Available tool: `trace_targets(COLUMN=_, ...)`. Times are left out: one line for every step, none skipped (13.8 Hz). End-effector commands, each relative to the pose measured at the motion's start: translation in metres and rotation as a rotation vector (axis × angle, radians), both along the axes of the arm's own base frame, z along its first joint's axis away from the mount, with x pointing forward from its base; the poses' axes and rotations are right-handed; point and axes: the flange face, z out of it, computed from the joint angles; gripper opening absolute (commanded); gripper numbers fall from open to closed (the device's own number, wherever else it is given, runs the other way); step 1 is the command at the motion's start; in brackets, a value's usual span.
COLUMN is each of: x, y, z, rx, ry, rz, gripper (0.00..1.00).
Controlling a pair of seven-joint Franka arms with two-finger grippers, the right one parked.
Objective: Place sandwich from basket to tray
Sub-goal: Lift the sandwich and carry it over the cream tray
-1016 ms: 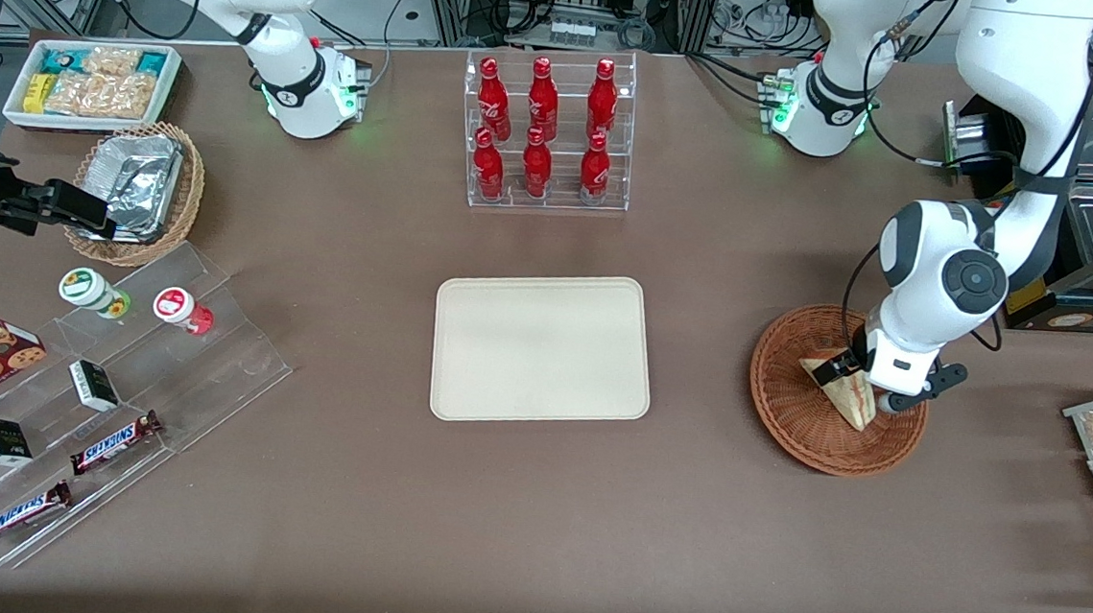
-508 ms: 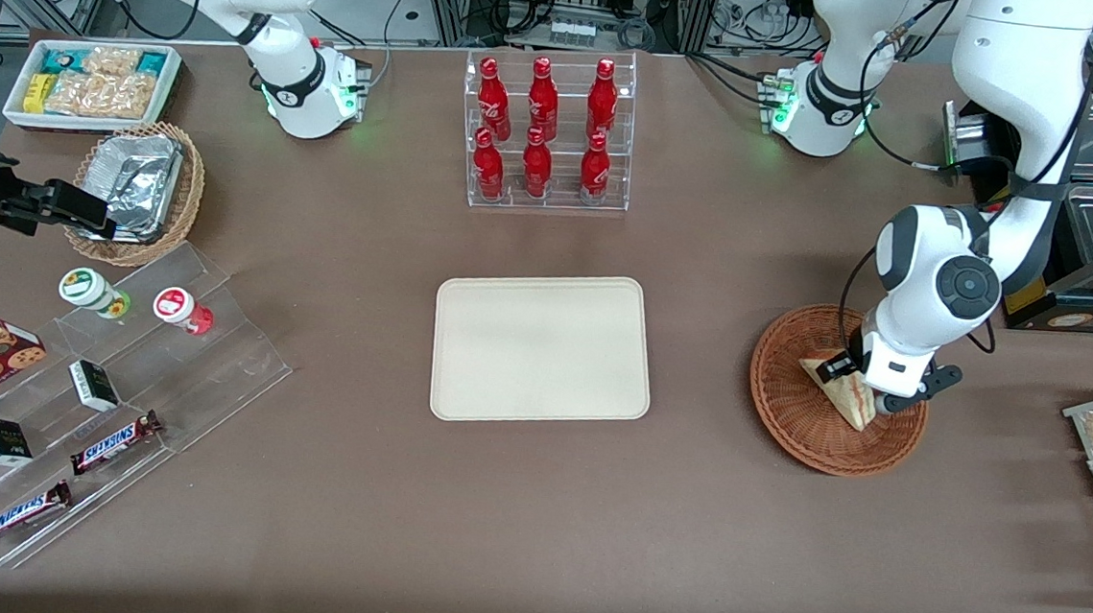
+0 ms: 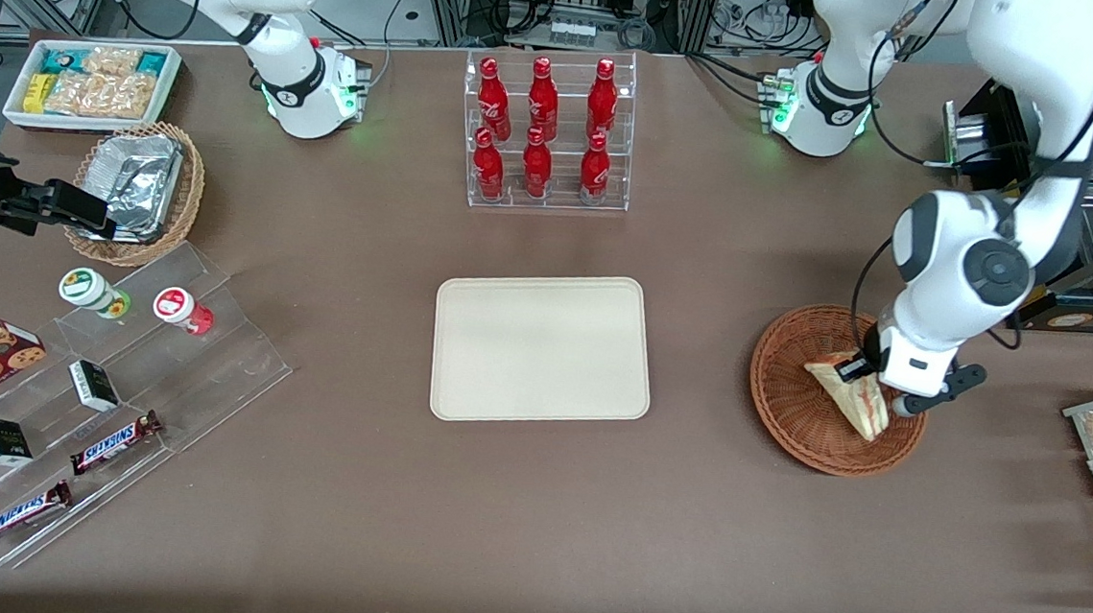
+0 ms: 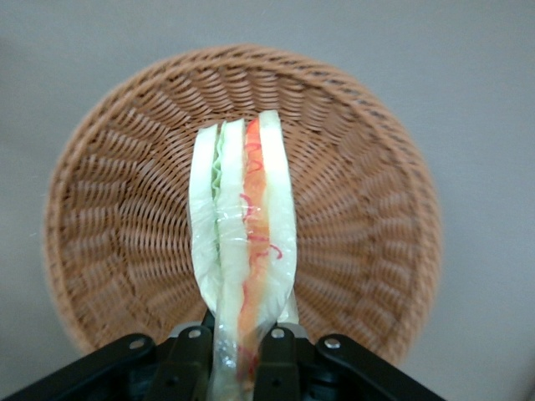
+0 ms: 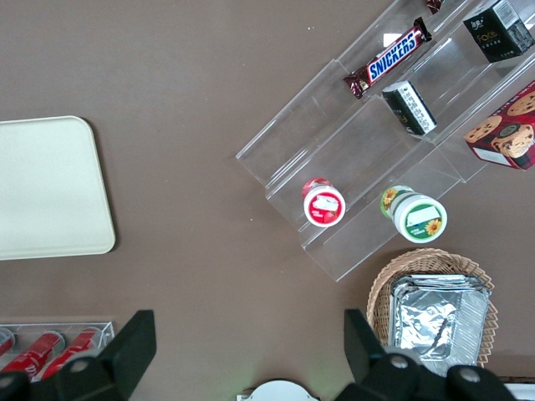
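Bright even overhead light; soft shadows; wrist view slightly blurred.

The left arm reaches down steeply, elbow bent, its gripper (image 3: pixel 873 387) clamped on the sandwich (image 4: pixel 244 259), above the basket (image 3: pixel 790 400)

The left arm's gripper (image 3: pixel 873 385) is sitting over the reddish-brown wicker basket (image 3: pixel 790 400) toward the working arm's end of the table, pinching the sandwich (image 3: pixel 850 398) by one end. The wedge is tilted in the basket, its pointed end aiming toward the front camera. The cream tray (image 3: pixel 542 348) is lying flat mid-table, well apart from the basket. Farther from the camera, a clear rack of red bottles (image 3: pixel 546 133) is standing.
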Motion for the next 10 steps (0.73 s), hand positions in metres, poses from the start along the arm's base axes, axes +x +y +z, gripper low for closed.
trace_targets(x=0.017, y=-0.043, z=0.075, rx=0.014, ry=0.036, rz=-0.052, gripper=0.14)
trace_targets(x=0.018, y=-0.064, z=0.092, rx=0.017, ry=0.046, rz=-0.083, gripper=0.14)
trace_targets(x=0.016, y=-0.09, z=0.105, rx=0.02, ry=0.052, rz=-0.116, gripper=0.14)
trace_targets(x=0.012, y=-0.118, z=0.114, rx=0.02, ry=0.046, rz=-0.143, gripper=0.14)
trace_targets(x=0.007, y=-0.15, z=0.117, rx=0.018, ry=0.035, rz=-0.175, gripper=0.14)
trace_targets(x=0.004, y=-0.18, z=0.119, rx=0.015, ry=0.024, rz=-0.207, gripper=0.14)
trace_targets(x=-0.002, y=-0.217, z=0.113, rx=0.017, ry=0.024, rz=-0.238, gripper=0.14)
trace_targets(x=-0.009, y=-0.251, z=0.107, rx=0.021, ry=0.022, rz=-0.26, gripper=0.14)
trace_targets(x=-0.014, y=-0.284, z=0.099, rx=0.022, ry=0.019, rz=-0.282, gripper=0.14)
trace_targets(x=-0.016, y=-0.306, z=0.09, rx=0.023, ry=0.02, rz=-0.305, gripper=0.14)
